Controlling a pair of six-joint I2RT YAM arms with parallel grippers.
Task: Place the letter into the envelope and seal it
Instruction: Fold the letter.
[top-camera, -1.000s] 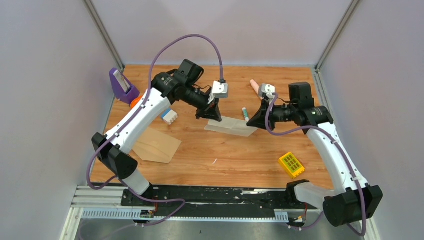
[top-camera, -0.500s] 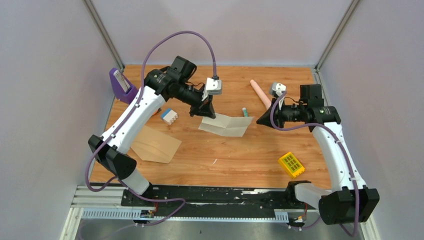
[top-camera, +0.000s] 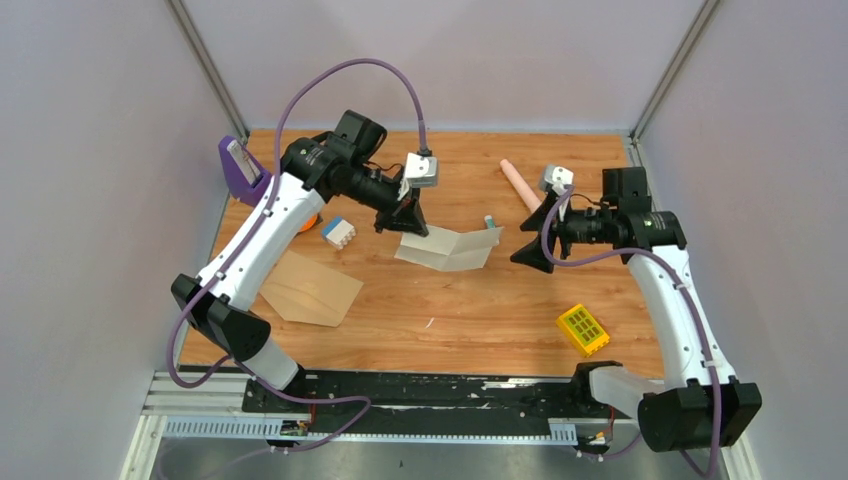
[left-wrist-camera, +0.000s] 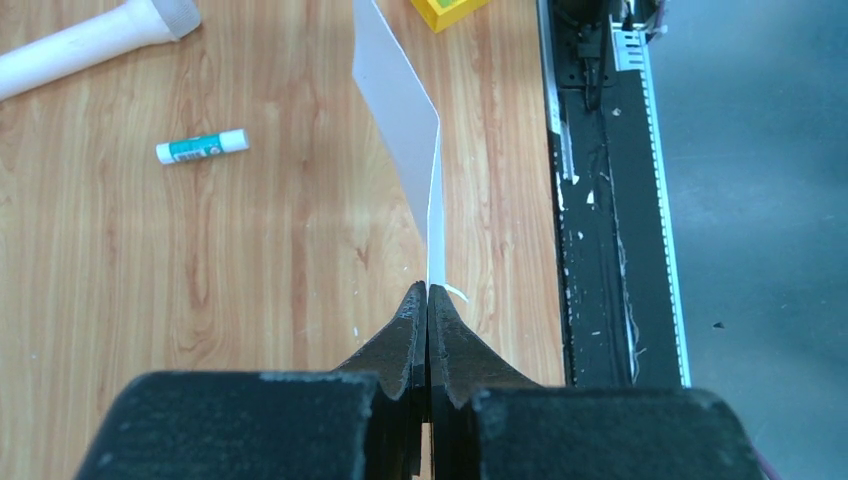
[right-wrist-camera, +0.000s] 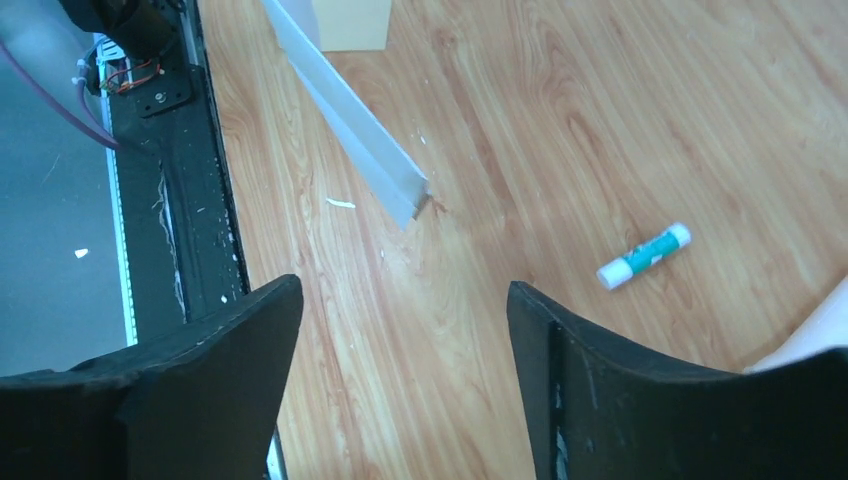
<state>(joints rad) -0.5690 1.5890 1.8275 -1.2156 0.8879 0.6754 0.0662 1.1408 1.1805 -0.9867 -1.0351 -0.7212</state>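
My left gripper (top-camera: 407, 226) is shut on the left edge of the letter (top-camera: 448, 249), a pale creased sheet held well above the table with its right end turned up. The left wrist view shows that sheet edge-on (left-wrist-camera: 405, 130), running away from the pinched fingertips (left-wrist-camera: 428, 292). The tan envelope (top-camera: 312, 290) lies flat at the left front, partly under the left arm. My right gripper (top-camera: 531, 251) hangs open to the right of the letter, apart from it. In the right wrist view its jaws (right-wrist-camera: 402, 290) stand wide over bare wood, with the letter (right-wrist-camera: 345, 110) and envelope (right-wrist-camera: 350, 25) beyond.
A glue stick (top-camera: 489, 222) lies just behind the letter's right end, and a pink cylinder (top-camera: 518, 182) lies farther back. A yellow block (top-camera: 583, 330) sits at the front right. A blue-and-white block (top-camera: 338, 232) and a purple holder (top-camera: 240, 170) are at the left.
The right gripper has let go of the letter's right end, opened and drawn back to the right. The left gripper has carried the letter a little to the left.
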